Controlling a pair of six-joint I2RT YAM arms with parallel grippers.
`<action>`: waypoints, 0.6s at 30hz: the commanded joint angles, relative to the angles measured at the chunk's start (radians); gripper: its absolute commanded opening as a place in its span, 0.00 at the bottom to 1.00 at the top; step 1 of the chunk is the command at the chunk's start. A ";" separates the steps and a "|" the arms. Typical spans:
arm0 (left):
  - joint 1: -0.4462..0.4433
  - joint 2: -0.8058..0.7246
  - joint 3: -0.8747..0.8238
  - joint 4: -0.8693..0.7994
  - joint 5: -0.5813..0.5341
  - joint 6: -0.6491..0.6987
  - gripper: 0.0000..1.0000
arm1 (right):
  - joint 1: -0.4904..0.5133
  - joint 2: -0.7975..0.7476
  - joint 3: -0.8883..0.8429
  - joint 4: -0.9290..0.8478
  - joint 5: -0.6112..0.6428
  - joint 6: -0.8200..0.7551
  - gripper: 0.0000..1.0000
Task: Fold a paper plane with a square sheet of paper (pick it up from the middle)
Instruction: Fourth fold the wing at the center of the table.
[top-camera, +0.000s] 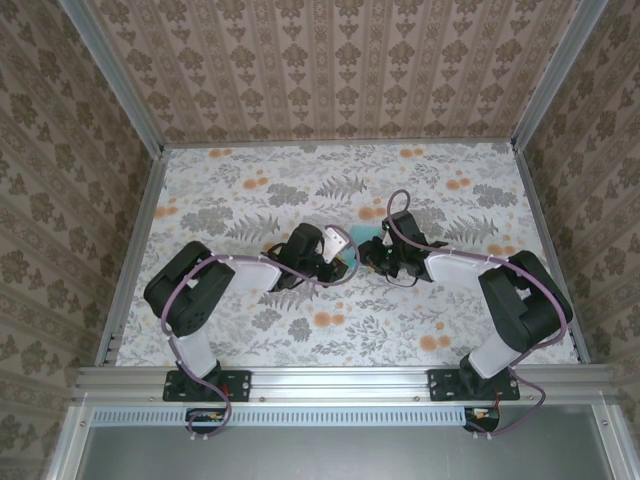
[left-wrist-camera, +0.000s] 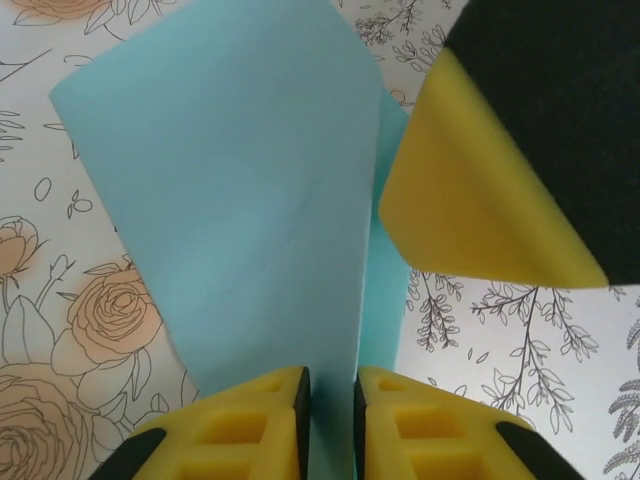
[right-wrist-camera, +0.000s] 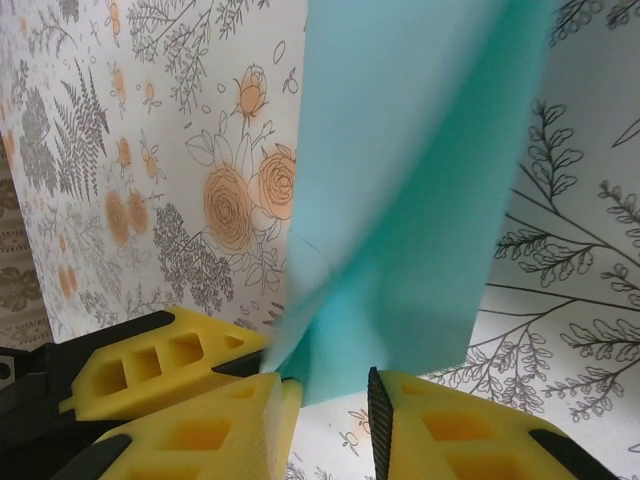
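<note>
1. Between the yellow pads of the left gripper (left-wrist-camera: 331, 385), at 6 o'clock in the left wrist view, stands a narrow gap. The jaws are only slightly parted, and the gap is wider than the thin paper that runs through it.
2. That paper is the square sheet of paper (left-wrist-camera: 240, 200), light teal. It rises out of the gap toward 12 o'clock and fans out to 10 o'clock. A second, darker layer shows along its 3 o'clock edge, so it is folded over.
3. At 2 o'clock in that view, a yellow-and-black finger (left-wrist-camera: 470, 200) of the right gripper lies against the darker layer.
4. At 6 o'clock in the right wrist view, the right gripper (right-wrist-camera: 335, 385) has its jaws partway apart. The lower edge of the sheet sits between them. The paper touches the tip of the pad on the 7 o'clock side, but I cannot tell whether both pads press on it.
5. At 8 o'clock there, a yellow finger (right-wrist-camera: 160, 365) of the left gripper reaches in beside the sheet.
6. From above, the two grippers meet nose to nose at the middle of the worktop (top-camera: 300, 180). The left points toward 3 o'clock and the right toward 9 o'clock, with a small patch of teal between them.
7. The worktop has a pale cover printed with grey ferns and orange flowers.
8. The left arm's base is bolted at 7 o'clock and the right arm's base at 5 o'clock.
</note>
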 joint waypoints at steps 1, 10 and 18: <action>0.006 0.030 0.035 -0.055 0.027 0.027 0.22 | -0.013 -0.057 -0.020 0.006 0.051 0.035 0.31; 0.007 0.064 0.096 -0.078 0.004 0.039 0.25 | -0.043 -0.165 -0.069 -0.035 0.116 0.054 0.31; 0.008 0.070 0.103 -0.075 -0.008 0.019 0.14 | -0.046 -0.175 -0.077 -0.035 0.112 0.050 0.31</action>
